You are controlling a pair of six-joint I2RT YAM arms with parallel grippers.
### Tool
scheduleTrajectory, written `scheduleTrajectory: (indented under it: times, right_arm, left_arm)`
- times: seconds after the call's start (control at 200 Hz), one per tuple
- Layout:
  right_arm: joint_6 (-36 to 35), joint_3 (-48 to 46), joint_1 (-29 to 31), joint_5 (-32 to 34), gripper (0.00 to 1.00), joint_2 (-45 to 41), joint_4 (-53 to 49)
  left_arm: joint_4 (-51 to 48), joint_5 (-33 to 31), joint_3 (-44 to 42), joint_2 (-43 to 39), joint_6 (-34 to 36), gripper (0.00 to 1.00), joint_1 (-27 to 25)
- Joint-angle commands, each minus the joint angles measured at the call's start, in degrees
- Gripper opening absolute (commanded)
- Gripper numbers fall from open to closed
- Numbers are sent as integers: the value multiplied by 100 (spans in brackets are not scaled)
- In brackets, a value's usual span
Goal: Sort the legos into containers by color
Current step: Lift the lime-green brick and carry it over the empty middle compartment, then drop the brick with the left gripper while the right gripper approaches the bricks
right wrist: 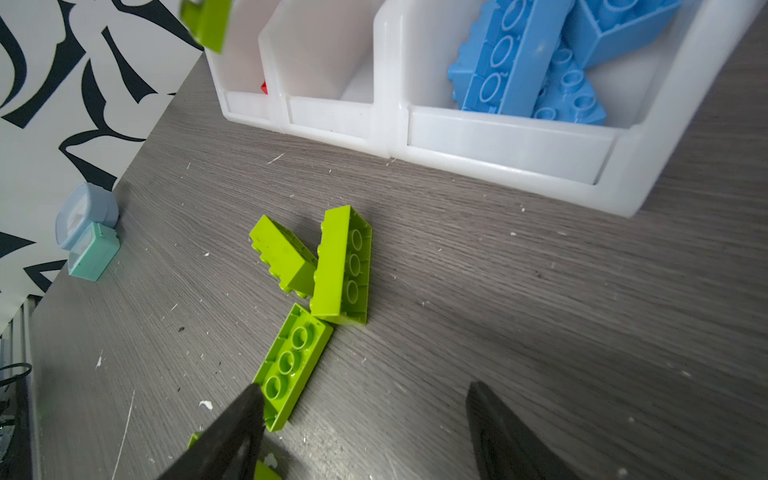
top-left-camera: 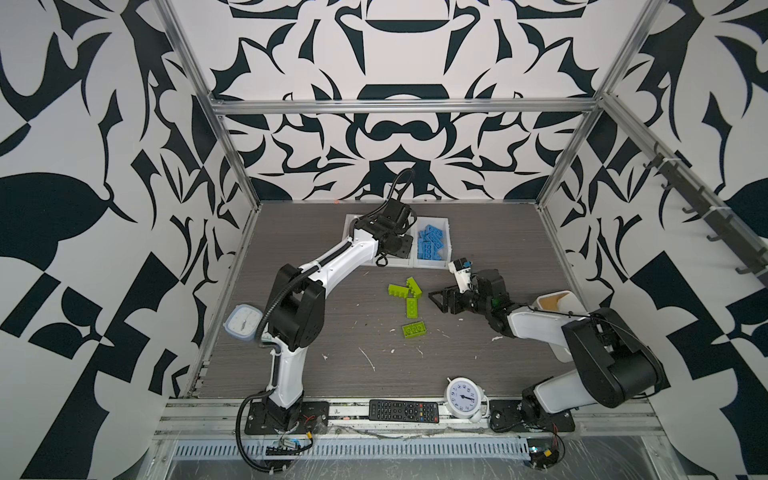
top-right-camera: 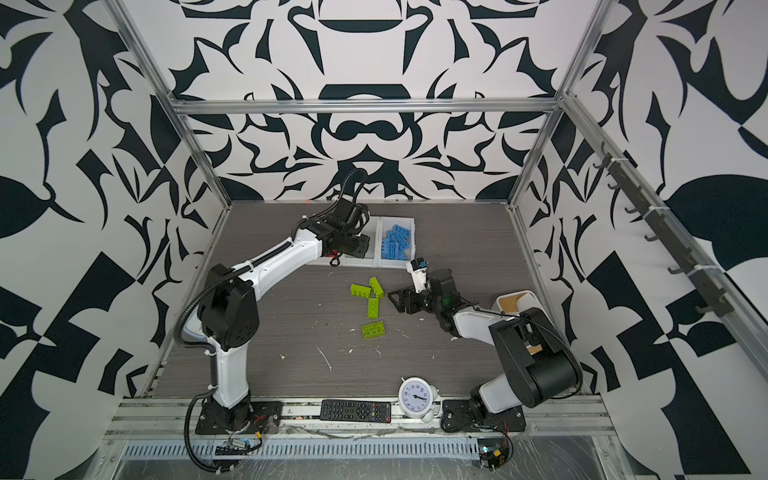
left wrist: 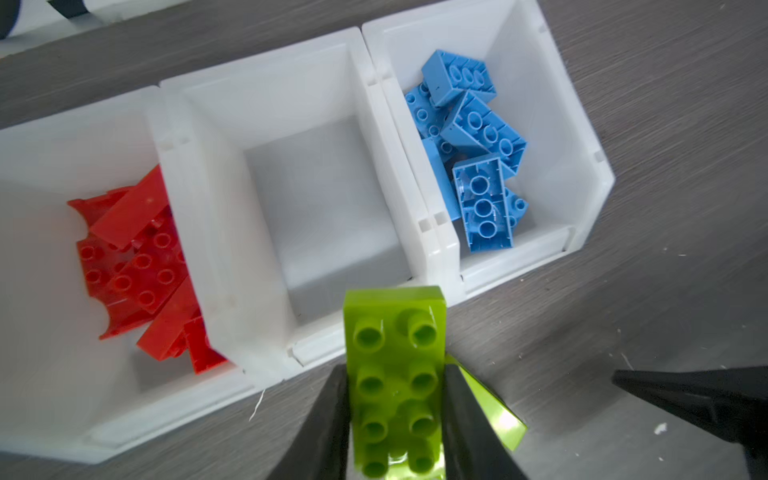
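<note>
My left gripper (left wrist: 395, 370) is shut on a lime green lego (left wrist: 392, 320), held just over the near rim of the empty middle container (left wrist: 291, 104). Beside it, one container (left wrist: 62, 145) holds red legos (left wrist: 137, 266) and the other (left wrist: 540, 124) holds blue legos (left wrist: 478, 158). In both top views the left gripper (top-left-camera: 397, 249) (top-right-camera: 353, 245) hangs over the row of containers. Several green legos (top-left-camera: 409, 297) (right wrist: 340, 266) lie loose on the table. My right gripper (right wrist: 363, 388) (top-left-camera: 438, 297) hovers open just beside them, one fingertip (right wrist: 249, 399) next to a green lego (right wrist: 291, 361).
A white tub with a tan interior (top-left-camera: 557, 301) stands by the right arm. A round clock (top-left-camera: 462, 397) and a black remote (top-left-camera: 404, 410) lie at the front edge. A pale blue container (top-left-camera: 242, 322) sits at the left wall. White scraps dot the table.
</note>
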Motion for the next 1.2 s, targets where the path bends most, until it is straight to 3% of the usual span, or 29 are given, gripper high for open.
scheduleTrajectory:
  times: [0.0,0.335,0.495,0.62,0.795,0.97,1.195]
  right_arm:
    - [-63,192,28,-13,79,-85,66]
    - [-60,231,28,16,79,1,34]
    - [-27,322,28,-31,79,28,-123]
    - [213,415,48,60,78,-120,-433]
    - [95,984,808,1815,79,-899,-2560]
    - [498,1476,1722,2795,80,-1152,-4090]
    - [1273,1886,2662,3570,81,-959,-4984]
  left_arm:
    - [-3,237,342,364,393,34,223]
    - [317,530,578,996,400,35,560]
    - [389,491,522,928,427,43,562]
    - [523,500,472,796,475,55,561]
    - [562,567,439,495,548,61,592]
    - [1254,1018,-824,-851,10,61,790]
    - [2206,621,-3651,-3506,-413,63,798]
